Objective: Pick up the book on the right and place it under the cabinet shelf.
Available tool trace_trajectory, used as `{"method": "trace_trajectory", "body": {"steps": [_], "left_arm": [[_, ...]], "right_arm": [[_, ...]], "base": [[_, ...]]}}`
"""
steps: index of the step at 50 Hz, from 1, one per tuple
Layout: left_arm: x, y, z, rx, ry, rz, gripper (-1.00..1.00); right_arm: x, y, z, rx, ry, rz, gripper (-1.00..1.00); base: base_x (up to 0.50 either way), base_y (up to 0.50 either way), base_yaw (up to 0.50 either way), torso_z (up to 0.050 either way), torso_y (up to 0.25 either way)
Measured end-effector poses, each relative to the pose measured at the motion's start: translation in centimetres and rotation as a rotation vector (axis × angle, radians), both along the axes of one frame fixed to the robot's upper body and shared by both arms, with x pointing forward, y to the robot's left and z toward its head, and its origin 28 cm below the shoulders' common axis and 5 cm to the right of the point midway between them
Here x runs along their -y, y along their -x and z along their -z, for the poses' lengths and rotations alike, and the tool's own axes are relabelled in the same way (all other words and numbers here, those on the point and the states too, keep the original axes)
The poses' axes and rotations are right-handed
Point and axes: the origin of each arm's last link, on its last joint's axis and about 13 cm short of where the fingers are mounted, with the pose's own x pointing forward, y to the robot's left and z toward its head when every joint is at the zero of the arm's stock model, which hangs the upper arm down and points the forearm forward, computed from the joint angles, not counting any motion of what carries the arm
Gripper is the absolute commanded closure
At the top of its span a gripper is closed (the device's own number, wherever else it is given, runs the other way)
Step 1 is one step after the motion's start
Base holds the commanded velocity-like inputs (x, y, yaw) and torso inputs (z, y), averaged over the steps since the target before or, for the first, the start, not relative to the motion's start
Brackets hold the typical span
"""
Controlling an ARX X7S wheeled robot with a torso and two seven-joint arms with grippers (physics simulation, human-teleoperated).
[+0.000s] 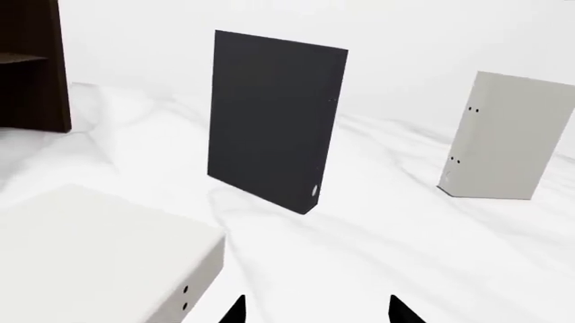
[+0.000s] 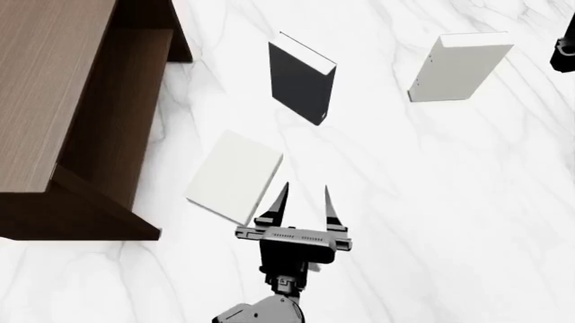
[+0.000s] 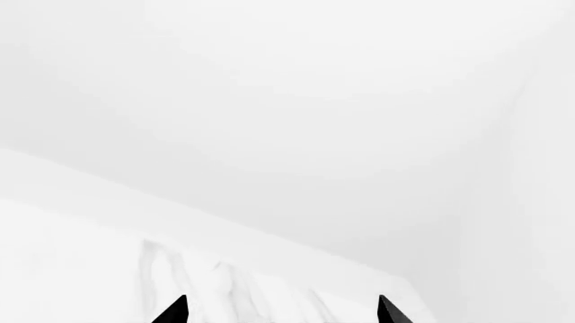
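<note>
The off-white book (image 2: 234, 175) lies flat on the white marble table, just right of the dark brown cabinet shelf (image 2: 54, 101) and outside its hollow. In the left wrist view the book (image 1: 90, 249) fills the near corner and the cabinet shelf (image 1: 31, 67) shows at the far edge. My left gripper (image 2: 303, 192) hovers open beside the book's right edge with nothing between its fingers; its tips (image 1: 316, 311) point over bare table. My right gripper (image 3: 281, 311) is open and empty, facing bare table and wall.
A black book (image 2: 301, 77) stands upright in the middle of the table. A greyer pale book (image 2: 458, 67) stands upright farther right. A dark part of my right arm (image 2: 564, 54) shows at the right edge, beside that pale book.
</note>
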Motion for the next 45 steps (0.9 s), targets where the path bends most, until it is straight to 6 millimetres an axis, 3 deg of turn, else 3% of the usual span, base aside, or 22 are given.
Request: {"method": "trace_trajectory", "body": {"steps": [45], "left_arm": [[-0.9, -1.2, 0.2, 0.025, -0.065, -0.125, -1.0]], "right_arm": [[0.1, 0.5, 0.0, -0.023, 0.012, -0.002, -1.0]], "base": [[0.0, 0.0, 0.0, -0.004, -0.005]]}}
